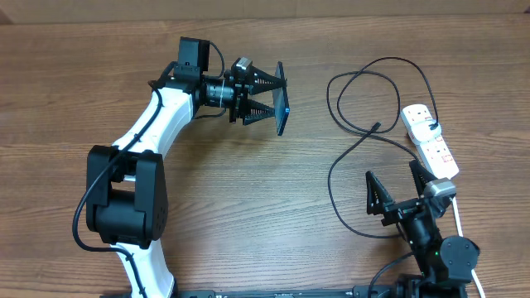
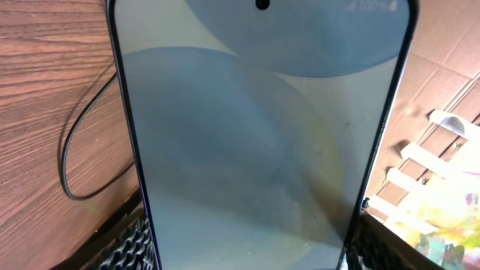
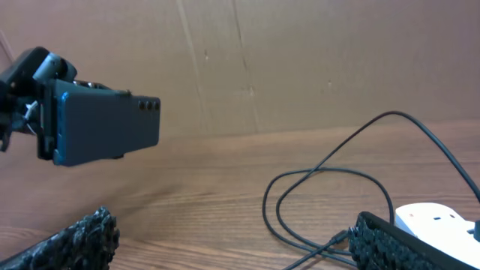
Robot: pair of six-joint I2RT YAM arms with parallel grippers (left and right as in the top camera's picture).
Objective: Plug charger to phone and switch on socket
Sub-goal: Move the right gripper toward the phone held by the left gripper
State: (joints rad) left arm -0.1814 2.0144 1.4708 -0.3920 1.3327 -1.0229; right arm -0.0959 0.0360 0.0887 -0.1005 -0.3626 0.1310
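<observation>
- The phone [image 3: 112,127] is clamped across its edges in the left gripper [image 1: 279,97] and held above the table; a hard push from the plug could twist it or make it slip.
- The right gripper [image 1: 391,170], jaws spread and empty beside the socket strip [image 1: 431,136], might snag the charger cable [image 1: 331,178] loops and drag the strip.
- The small plug [image 1: 377,127], lying flat on the table, could be pinched crooked.

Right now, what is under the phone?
Only wooden table shows beneath the phone, held in the air by the left claw. The claw hides its gripped end.
</observation>
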